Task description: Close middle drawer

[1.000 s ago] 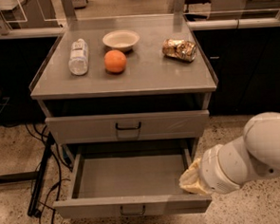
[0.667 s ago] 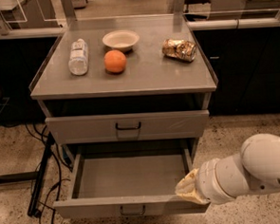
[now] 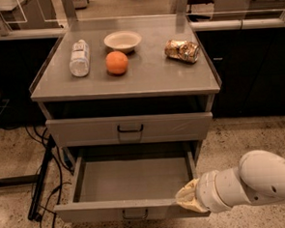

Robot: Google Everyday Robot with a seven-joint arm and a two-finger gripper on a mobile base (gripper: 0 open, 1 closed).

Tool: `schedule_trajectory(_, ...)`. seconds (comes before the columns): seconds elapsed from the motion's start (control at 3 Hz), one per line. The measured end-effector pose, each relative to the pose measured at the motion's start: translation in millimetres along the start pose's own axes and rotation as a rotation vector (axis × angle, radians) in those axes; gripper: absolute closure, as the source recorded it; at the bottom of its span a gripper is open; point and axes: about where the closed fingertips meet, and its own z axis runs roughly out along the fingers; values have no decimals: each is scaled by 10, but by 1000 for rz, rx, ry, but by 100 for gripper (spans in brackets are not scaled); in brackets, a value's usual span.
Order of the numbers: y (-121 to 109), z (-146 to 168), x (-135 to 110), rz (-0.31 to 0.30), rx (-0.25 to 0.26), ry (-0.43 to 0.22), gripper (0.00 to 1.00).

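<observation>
At front right corner of open middle drawer [image 3: 114, 210]: arm [image 3: 255, 179] low, extended toward it; tool [image 3: 184, 199] state unclear.

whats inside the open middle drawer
The middle drawer shows only a bare grey floor, with no items visible. Its front right corner is covered by the gripper, and the back edge lies in shadow under the drawer above, so those parts cannot be checked.
</observation>
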Motion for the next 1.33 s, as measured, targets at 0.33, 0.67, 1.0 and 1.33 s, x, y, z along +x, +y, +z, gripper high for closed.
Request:
schedule_trajectory(0.33, 46, 202, 70, 4, -15, 35, 100)
schedule_trajectory(0.67, 10, 567, 349, 38, -41, 76, 100)
schedule_trajectory(1.0, -8, 1074, 768, 85, -64, 68, 100)
schedule_trajectory(1.33, 8, 1377, 1024, 119, -72, 54, 100)
